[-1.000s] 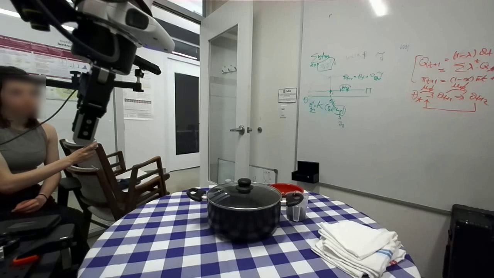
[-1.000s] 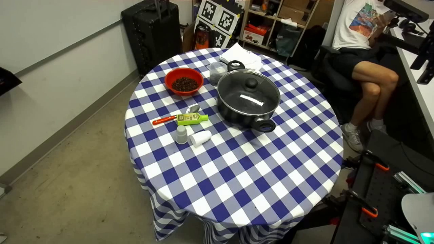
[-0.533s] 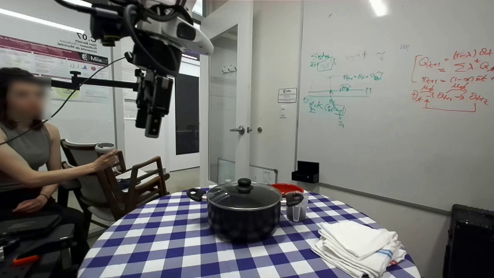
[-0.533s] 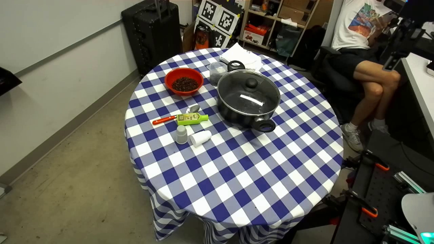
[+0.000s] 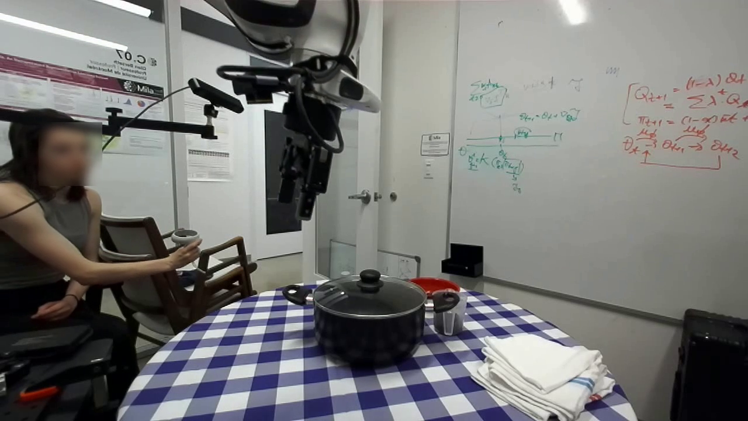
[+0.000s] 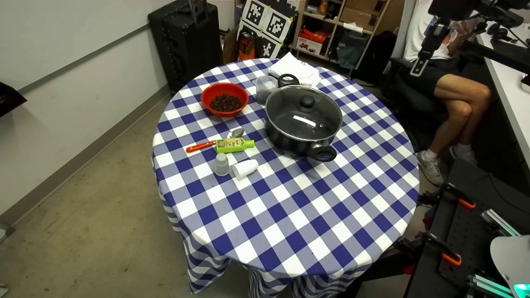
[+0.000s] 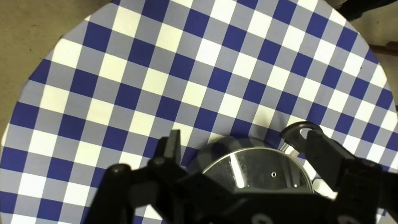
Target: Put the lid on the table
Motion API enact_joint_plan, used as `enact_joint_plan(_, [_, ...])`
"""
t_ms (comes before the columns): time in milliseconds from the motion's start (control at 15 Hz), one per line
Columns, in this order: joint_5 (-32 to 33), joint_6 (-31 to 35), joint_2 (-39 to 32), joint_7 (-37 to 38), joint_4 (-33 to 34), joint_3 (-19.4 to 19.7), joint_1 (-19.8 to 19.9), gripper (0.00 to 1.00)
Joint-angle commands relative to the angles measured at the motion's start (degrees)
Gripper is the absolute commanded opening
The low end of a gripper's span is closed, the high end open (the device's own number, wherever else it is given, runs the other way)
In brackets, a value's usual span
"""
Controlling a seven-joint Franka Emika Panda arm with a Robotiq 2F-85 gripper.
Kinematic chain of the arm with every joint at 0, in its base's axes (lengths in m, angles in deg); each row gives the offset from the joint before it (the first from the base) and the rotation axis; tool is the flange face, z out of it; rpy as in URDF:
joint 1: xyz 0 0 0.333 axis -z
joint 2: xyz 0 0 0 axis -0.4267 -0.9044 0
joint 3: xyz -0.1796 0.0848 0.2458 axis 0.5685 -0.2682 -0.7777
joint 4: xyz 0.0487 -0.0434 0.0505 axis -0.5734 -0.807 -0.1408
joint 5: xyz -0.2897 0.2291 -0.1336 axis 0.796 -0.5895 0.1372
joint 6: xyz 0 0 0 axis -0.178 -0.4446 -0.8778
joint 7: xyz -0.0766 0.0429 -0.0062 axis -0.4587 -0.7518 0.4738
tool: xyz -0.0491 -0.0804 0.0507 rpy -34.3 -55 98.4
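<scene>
The see-through lid (image 5: 345, 301) with its black knob (image 5: 369, 279) sits on the black pot (image 5: 368, 342). The lid (image 6: 290, 114) also shows on the pot (image 6: 283, 142) in an exterior view. The pot stands on the round table (image 5: 257, 380) with the blue-and-white checked cloth. My gripper (image 5: 296, 204) hangs well above the table, a little to the side of the lid, fingers pointing down. In the wrist view the gripper (image 7: 243, 135) is open and empty, with its fingers wide apart. The lid (image 7: 255, 169) shows partly there; its knob is hidden behind the gripper.
Near the pot are a red bowl (image 6: 207, 108) of brown bits, a clear cup (image 6: 265, 89) and folded white cloths (image 6: 296, 70). A green bottle (image 6: 234, 145), a grey shaker (image 6: 222, 165), a white cup (image 6: 245, 168) and an orange-handled utensil (image 6: 201, 147) lie farther off.
The arm and gripper have swung in from the side, over the table and closer to the pot. The lid, pot and other table things have not moved.
</scene>
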Motion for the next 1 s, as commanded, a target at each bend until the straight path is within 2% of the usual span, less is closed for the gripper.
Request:
enact_joint_plan(0, [-1.9,0.21,-7.47,3.09,8.06,-2.92,-0.15,1.0])
enact_joint_plan(267, [-1.45,1.11,-14.05,5.87,15.47,-5.93,-0.35,1.0])
enact_joint_plan(467, [-0.33,5.0,-16.9,7.79,19.17,-7.57,-0.79,1.0])
enact_joint_plan(933, [3.41,17.27,-22.84,13.37,21.07,-9.23,-3.04,1.0])
